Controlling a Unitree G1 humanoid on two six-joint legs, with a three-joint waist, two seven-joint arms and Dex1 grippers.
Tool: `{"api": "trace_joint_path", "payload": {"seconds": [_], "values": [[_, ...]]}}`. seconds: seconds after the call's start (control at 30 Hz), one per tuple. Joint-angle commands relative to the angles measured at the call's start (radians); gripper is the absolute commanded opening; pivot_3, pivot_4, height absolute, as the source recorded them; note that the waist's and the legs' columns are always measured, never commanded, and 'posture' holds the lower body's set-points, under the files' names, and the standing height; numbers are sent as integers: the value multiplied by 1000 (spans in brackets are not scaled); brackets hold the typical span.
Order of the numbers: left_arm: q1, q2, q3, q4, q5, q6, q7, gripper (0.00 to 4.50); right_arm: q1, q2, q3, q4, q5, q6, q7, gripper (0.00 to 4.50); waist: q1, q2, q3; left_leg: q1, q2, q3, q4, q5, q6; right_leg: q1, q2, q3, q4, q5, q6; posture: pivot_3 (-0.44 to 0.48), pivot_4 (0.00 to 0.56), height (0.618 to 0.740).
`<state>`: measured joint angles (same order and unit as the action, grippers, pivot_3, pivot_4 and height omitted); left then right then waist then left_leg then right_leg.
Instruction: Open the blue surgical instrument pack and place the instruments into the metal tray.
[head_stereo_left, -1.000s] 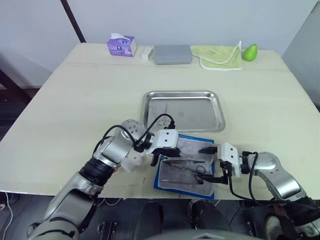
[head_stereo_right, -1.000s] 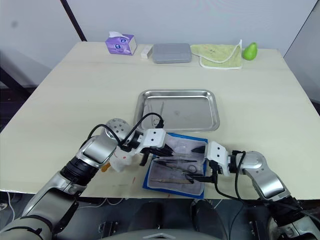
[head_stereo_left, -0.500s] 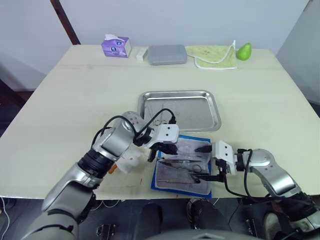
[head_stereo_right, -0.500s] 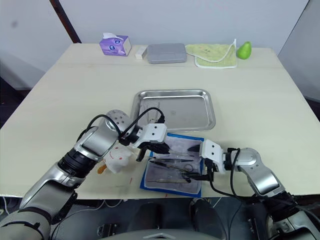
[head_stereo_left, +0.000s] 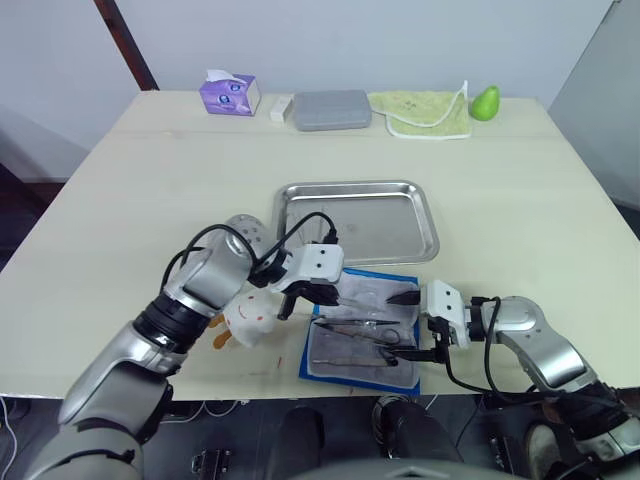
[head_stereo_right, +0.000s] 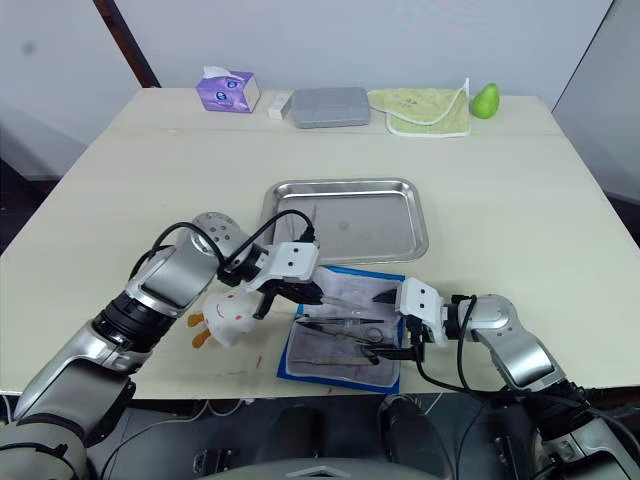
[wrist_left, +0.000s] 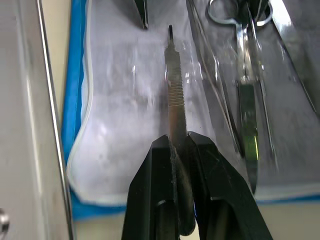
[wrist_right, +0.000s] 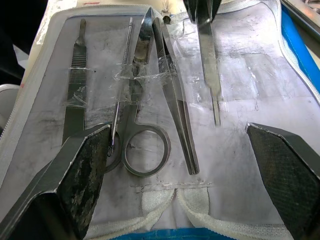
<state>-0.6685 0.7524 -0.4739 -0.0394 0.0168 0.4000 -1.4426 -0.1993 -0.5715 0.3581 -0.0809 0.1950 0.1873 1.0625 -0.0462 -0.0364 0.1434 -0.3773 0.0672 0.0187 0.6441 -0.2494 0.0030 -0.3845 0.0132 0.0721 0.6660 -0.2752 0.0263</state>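
The left arm reaches in from the near left edge of the table (head_stereo_left: 150, 180), elbow bent, its forearm crossing above a small white toy with orange feet (head_stereo_left: 243, 318), so that the left gripper (head_stereo_left: 322, 297) sits over the upper left part of the blue surgical instrument pack (head_stereo_left: 409, 281). In the left wrist view its two black fingers (wrist_left: 150, 200) are pinched tight on the ridged handle of a slim scalpel-like instrument (wrist_left: 173, 90), whose tip points out over the pale lining; whether that tool is lifted clear of the lining is hard to judge. The pack lies open and flat at the near edge of the table, just in front of the metal tray (head_stereo_left: 432, 222) and close to its near rim, blue border showing around a grey-white inside. On the lining lie the instruments (wrist_right: 145, 95): a flat-handled blade, ring-handled scissors and tweezers, side by side under strips of clear tape. The tray looks to hold at least two thin tools near its left end. The right arm comes in low from the near right, and the right gripper (head_stereo_left: 411, 326) hovers at the pack's right edge with its fingers (wrist_right: 82, 165) spread wide, gripping nothing.
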Motion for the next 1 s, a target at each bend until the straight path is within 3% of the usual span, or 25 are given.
{"api": "trace_joint_path", "payload": {"seconds": [0.03, 0.37, 0.57, 0.77, 1.0], "values": [[-12, 56, 60, -27, -20, -30, -21, 45, 46, -15, 105, 146, -129, 73, -25, 4500, 0, 0, 0, 0, 1, 1, 0, 0, 0, 0, 1, 0, 0, 0, -1, 0, 150, 740], [107, 232, 227, -37, -133, -76, -69, 45, 29, -6, 113, 177, -127, 44, -18, 4500, 0, 0, -1, 2, 7, 3, -1, 0, 0, -1, 4, 1, 0, 1, -4, 0, 150, 740], [188, 230, 370, -69, -229, 22, 32, 45, 27, -11, 110, 185, -124, 32, -7, 4500, 2, 0, -1, 2, 7, 3, -1, 0, 0, -2, 4, 1, 0, 1, -5, 0, 150, 740], [167, 69, 471, -161, -324, 345, 314, 45, 18, -18, 107, 198, -127, 19, 7, 4500, 6, -3, -4, 2, 7, 3, -1, 0, 0, -1, 4, -1, 0, 1, -4, 0, 150, 740], [113, -177, 475, -320, -295, 683, 727, 45, 15, -34, 106, 198, -129, 8, 23, 4500, 5, -7, -8, 1, 6, 2, -1, 0, 0, -1, 4, 0, 0, 3, -1, 0, 150, 740]]}}
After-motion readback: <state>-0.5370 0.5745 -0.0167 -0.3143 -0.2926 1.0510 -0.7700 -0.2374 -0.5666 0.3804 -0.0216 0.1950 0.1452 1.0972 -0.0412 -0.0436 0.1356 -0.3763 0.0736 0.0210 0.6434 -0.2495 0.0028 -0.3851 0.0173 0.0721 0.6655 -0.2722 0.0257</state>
